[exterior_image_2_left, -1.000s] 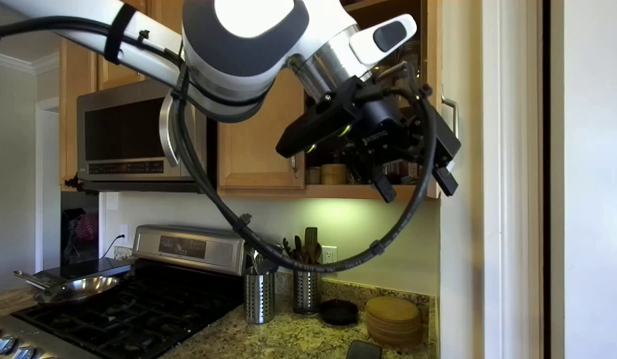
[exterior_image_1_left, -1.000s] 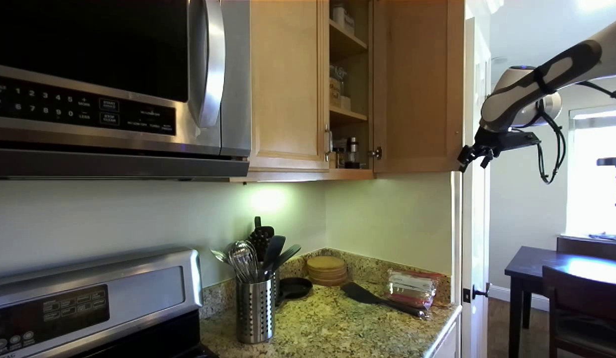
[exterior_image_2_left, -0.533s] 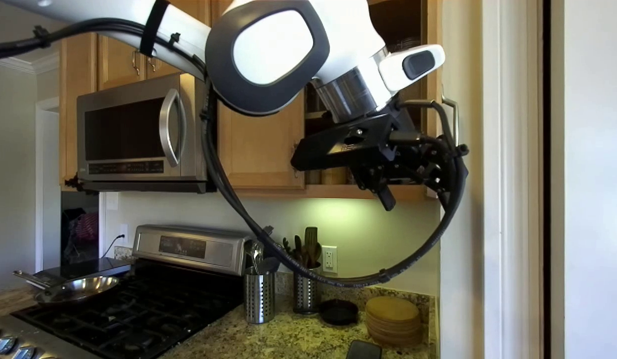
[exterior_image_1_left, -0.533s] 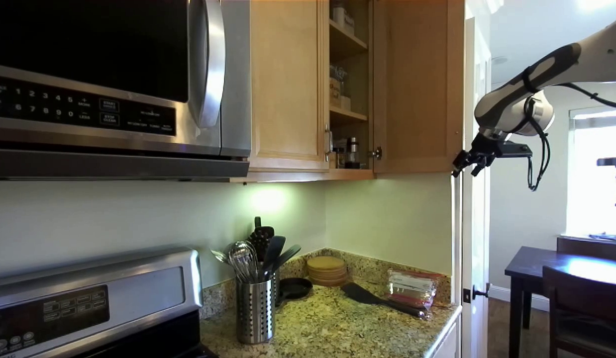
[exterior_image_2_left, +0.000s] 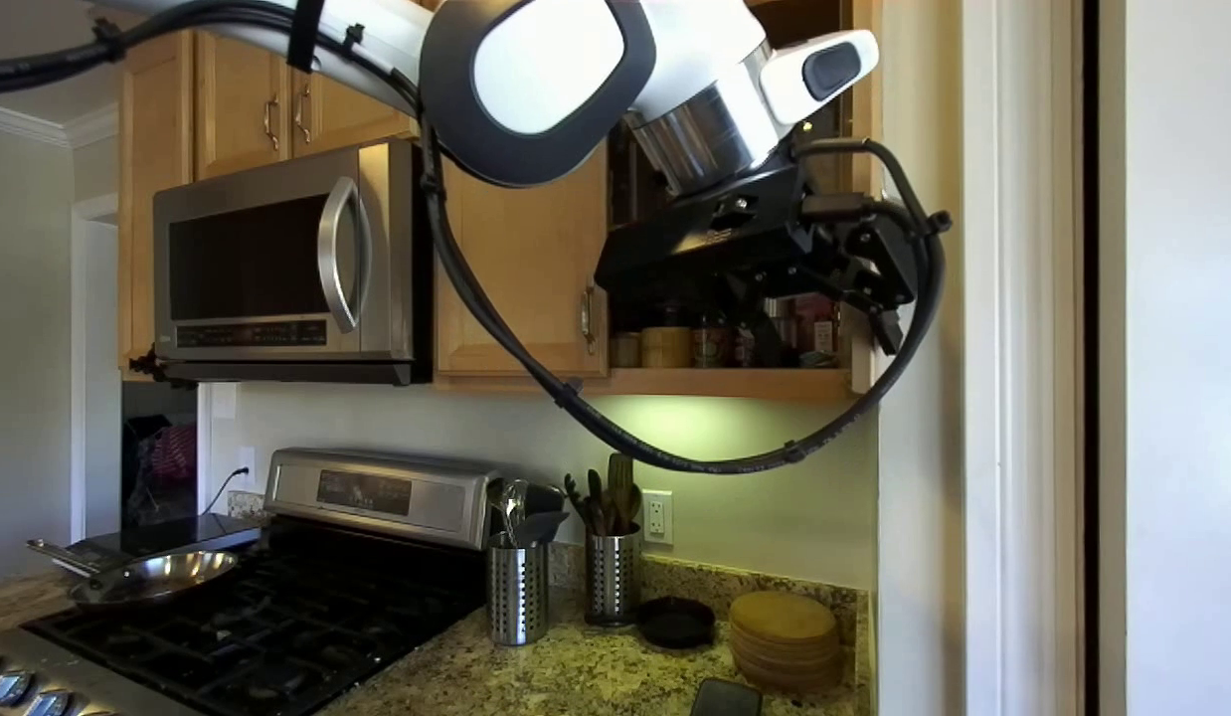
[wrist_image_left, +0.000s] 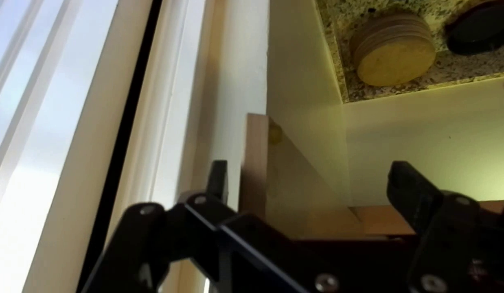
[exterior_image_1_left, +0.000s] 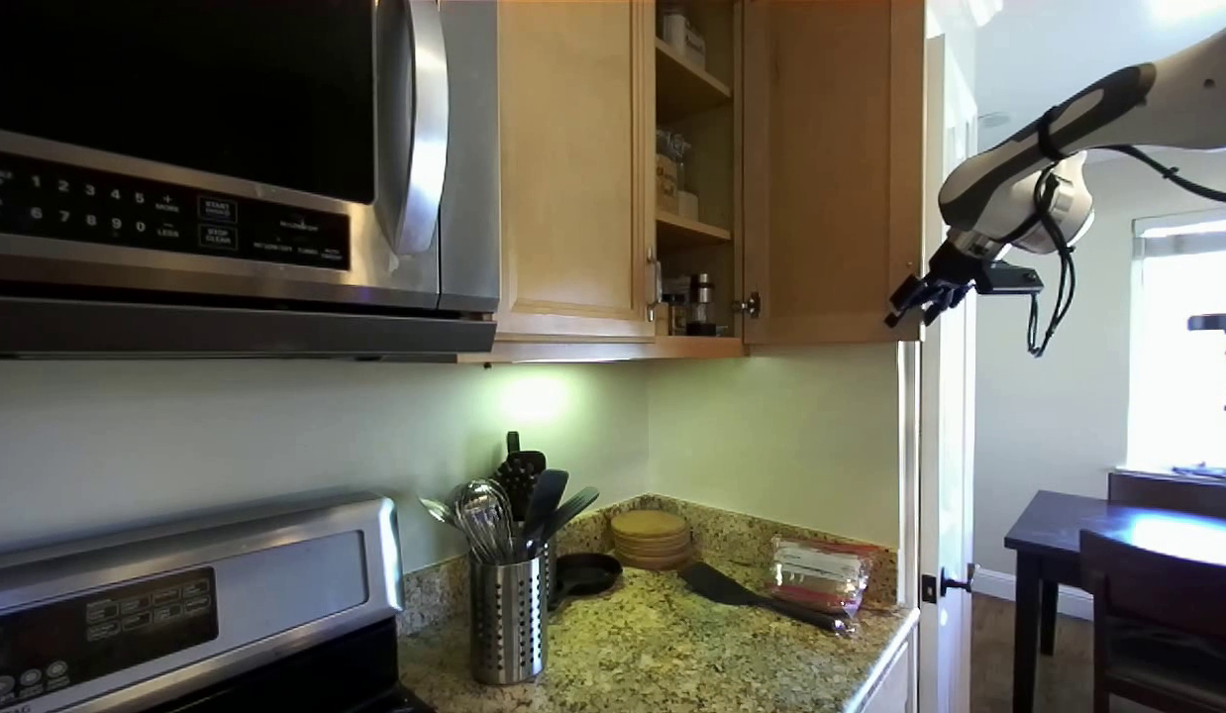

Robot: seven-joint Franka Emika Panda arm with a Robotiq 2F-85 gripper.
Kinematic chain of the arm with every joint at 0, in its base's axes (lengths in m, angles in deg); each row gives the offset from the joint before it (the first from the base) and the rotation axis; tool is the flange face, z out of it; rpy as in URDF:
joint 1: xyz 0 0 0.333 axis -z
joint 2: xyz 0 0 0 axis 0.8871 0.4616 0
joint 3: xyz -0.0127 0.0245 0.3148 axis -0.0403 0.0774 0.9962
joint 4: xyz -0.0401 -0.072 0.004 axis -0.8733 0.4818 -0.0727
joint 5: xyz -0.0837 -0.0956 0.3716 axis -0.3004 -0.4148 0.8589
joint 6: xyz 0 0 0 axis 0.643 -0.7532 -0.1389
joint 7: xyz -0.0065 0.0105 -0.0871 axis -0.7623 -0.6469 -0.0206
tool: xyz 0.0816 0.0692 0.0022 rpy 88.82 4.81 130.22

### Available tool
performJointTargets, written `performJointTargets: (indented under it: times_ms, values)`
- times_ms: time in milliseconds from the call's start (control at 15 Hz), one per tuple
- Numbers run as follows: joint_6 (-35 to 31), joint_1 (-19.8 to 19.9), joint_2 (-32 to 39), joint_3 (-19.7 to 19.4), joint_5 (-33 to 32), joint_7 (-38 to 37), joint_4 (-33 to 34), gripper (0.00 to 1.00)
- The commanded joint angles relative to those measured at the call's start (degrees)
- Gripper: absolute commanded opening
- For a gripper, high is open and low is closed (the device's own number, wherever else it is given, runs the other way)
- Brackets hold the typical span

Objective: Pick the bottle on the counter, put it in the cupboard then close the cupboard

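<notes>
The cupboard (exterior_image_1_left: 700,347) stands open, its wooden door (exterior_image_1_left: 831,178) swung wide. Dark and pale jars and bottles (exterior_image_1_left: 702,302) crowd its lowest shelf; which of them is the bottle, I cannot tell. Below lies the speckled granite counter (exterior_image_1_left: 663,654), with no such bottle in sight on it. My gripper (exterior_image_1_left: 912,317) is at the free edge of the door, near its lower corner. In the wrist view the gripper (wrist_image_left: 309,171) is spread wide and holds nothing. The door edge (wrist_image_left: 256,162) appears between its fingers, closer to the left one; whether they touch is unclear.
A white door frame (exterior_image_2_left: 1023,348) rises close beside the cupboard door. The microwave (exterior_image_1_left: 469,149) hangs to the left in an exterior view. Utensil holders (exterior_image_1_left: 509,624), a stack of round boards (exterior_image_1_left: 653,540), a black spatula (exterior_image_1_left: 722,586) and a plastic bag (exterior_image_1_left: 821,574) sit on the counter.
In an exterior view the arm has come leftward to the edge of the cupboard door, and the gripper has tilted and risen a little. The door and the counter's objects look unchanged.
</notes>
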Motion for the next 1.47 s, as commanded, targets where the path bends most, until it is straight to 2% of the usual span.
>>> performJointTargets:
  times_ms: [0, 333, 667, 867, 1133, 1400]
  values:
    - [0.32, -1.99, -1.64, -0.35, 2.83, 3.52, 0.67, 1.00]
    - [3.53, -3.65, -5.74, 1.27, 2.44, 6.86, -1.57, 1.00]
    - [11.82, -4.98, -13.93, 5.41, 1.11, 8.59, -5.82, 1.00]
    - [17.14, -8.60, -17.54, 7.32, 2.79, 9.25, -6.83, 1.00]
    - [21.45, -14.67, -18.81, 7.11, 5.23, 13.71, -5.89, 1.00]
    - [18.01, -11.58, -17.24, 9.59, 0.55, 11.24, -8.01, 1.00]
